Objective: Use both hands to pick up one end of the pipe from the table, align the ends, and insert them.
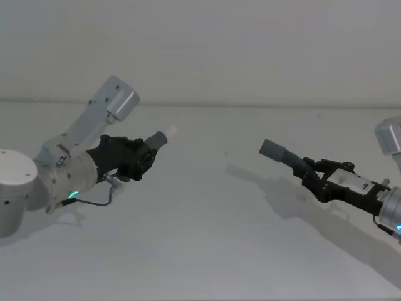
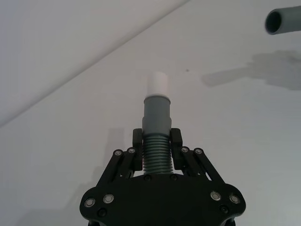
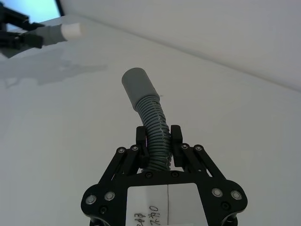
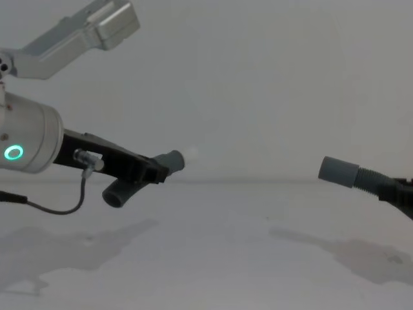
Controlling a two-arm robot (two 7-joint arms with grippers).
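Left gripper [image 2: 156, 141]: on the left, raised off the desk [image 1: 200, 244]; both fingers are clamped on the ribbed part of the left pipe [image 2: 156, 157], just behind its cuff.
Left pipe: short and bent, held clear of the desk. From the chest view its free back end hangs below the gripper [image 4: 158, 173].
Left cuff [image 2: 156, 115]: smooth and grey with a narrower white tip [image 2: 158, 84]. It sticks out past the fingers, pointing right and toward the far side.
Right gripper [image 3: 157, 136]: on the right, also raised, with a white label [image 3: 167, 205] on its body. Its fingers are closed on the ribbed part of the right pipe [image 3: 155, 127].
Right pipe: ribbed, curving up out of the fingers and held off the desk on the right.
Right cuff [image 1: 274, 150]: plain grey with an open round mouth, seen end-on from the left wrist [image 2: 281, 21]. It points left and toward the far side.
Gap: the two cuffs face roughly toward each other across the middle, well apart and not touching.
Desk: plain white, with shadows [image 1: 276, 194] of arms and pipes on it.
Left wrist [image 4: 26, 152]: silver, with a green light ring [image 4: 13, 153] lit.
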